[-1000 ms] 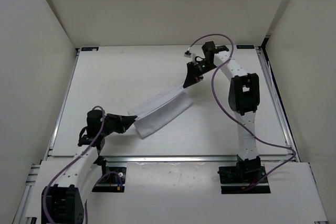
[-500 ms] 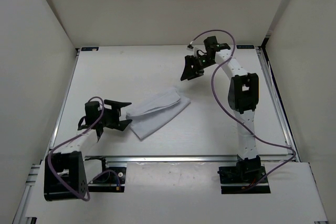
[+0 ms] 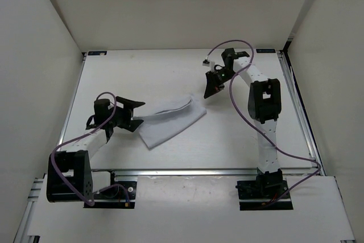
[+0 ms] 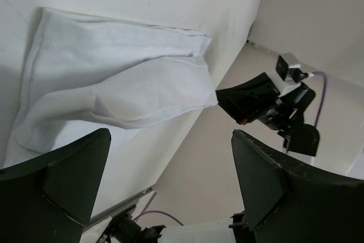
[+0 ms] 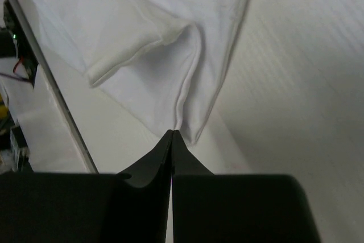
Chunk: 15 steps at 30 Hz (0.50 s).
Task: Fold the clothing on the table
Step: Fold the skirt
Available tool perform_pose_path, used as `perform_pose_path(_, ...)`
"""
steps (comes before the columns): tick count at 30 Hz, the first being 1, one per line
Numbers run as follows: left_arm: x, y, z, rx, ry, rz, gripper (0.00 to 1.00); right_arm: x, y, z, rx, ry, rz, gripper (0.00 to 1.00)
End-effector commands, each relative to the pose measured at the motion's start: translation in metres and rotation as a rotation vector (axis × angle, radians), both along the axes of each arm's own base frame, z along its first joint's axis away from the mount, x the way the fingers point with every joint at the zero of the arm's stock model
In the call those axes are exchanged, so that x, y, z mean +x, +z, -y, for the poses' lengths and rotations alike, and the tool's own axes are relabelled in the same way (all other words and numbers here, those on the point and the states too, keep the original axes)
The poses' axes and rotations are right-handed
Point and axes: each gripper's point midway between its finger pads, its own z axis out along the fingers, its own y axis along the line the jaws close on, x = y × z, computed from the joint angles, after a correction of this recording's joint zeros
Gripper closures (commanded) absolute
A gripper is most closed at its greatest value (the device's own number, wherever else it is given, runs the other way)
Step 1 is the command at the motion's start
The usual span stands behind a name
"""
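On the table [image 3: 119, 75], plain white clothing [image 3: 170, 120] lies loosely folded.

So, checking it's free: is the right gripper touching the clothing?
Cannot tell. From the top the shut right gripper ends right beside the clothing; in its wrist view the tips overlap the cloth edge, no plain gap or contact.

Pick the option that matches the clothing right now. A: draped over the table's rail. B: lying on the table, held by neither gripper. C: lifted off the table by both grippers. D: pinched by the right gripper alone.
B: the clothing lies on the table, the left gripper is wide open and the right gripper is shut on nothing.
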Motion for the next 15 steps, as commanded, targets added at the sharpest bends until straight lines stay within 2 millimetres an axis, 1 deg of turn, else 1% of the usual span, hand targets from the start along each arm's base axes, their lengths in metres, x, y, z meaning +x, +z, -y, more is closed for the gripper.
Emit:
perform_pose_path(1, 0.001, -0.007, 0.0, 0.045, -0.02, 0.007, 0.01, -0.01, 0.05, -0.008, 0.109, 0.109, 0.094, 1.0)
perform_pose_path(2, 0.005, -0.004, 0.0, 0.052, -0.023, 0.013, 0.02, -0.016, 0.048, -0.006, 0.117, 0.149, 0.093, 1.0)
perform_pose_path(3, 0.009, -0.005, 0.0, 0.054, -0.023, 0.01, 0.01, -0.017, 0.047, -0.011, 0.124, 0.195, 0.129, 1.0)
perform_pose_path(5, 0.017, -0.005, -0.002, 0.066, -0.02, 0.012, 0.01, -0.024, 0.044, -0.013, 0.109, 0.231, 0.129, 1.0)
perform_pose_path(6, 0.021, -0.004, -0.001, 0.076, -0.03, 0.014, 0.01, -0.028, 0.039, -0.016, 0.107, 0.242, 0.123, 1.0)
perform_pose_path(7, 0.024, -0.004, -0.005, 0.091, -0.024, 0.015, 0.01, -0.029, 0.035, -0.016, 0.107, 0.232, 0.105, 0.99)
perform_pose_path(8, 0.029, -0.006, -0.005, 0.098, -0.025, 0.009, 0.01, -0.029, 0.028, -0.017, 0.104, 0.238, 0.108, 1.0)
perform_pose_path(9, 0.035, -0.005, -0.006, 0.11, -0.027, 0.015, 0.02, -0.033, 0.027, -0.021, 0.103, 0.25, 0.106, 1.0)
perform_pose_path(10, 0.036, -0.007, -0.007, 0.11, -0.028, 0.011, 0.02, -0.032, 0.021, -0.022, 0.093, 0.256, 0.115, 1.0)
perform_pose_path(11, 0.043, -0.006, -0.008, 0.118, -0.026, 0.017, 0.02, -0.038, 0.013, -0.024, 0.089, 0.269, 0.099, 1.0)
perform_pose_path(13, 0.053, -0.002, -0.007, 0.124, -0.03, 0.039, 0.01, -0.037, 0.008, -0.03, 0.095, 0.285, 0.116, 0.99)
perform_pose_path(14, 0.058, -0.004, -0.009, 0.122, -0.024, 0.033, 0.02, -0.034, 0.009, -0.033, 0.106, 0.291, 0.13, 1.0)
perform_pose_path(15, 0.064, -0.002, -0.003, 0.12, -0.042, 0.042, 0.01, -0.037, 0.008, -0.04, 0.115, 0.302, 0.127, 1.0)
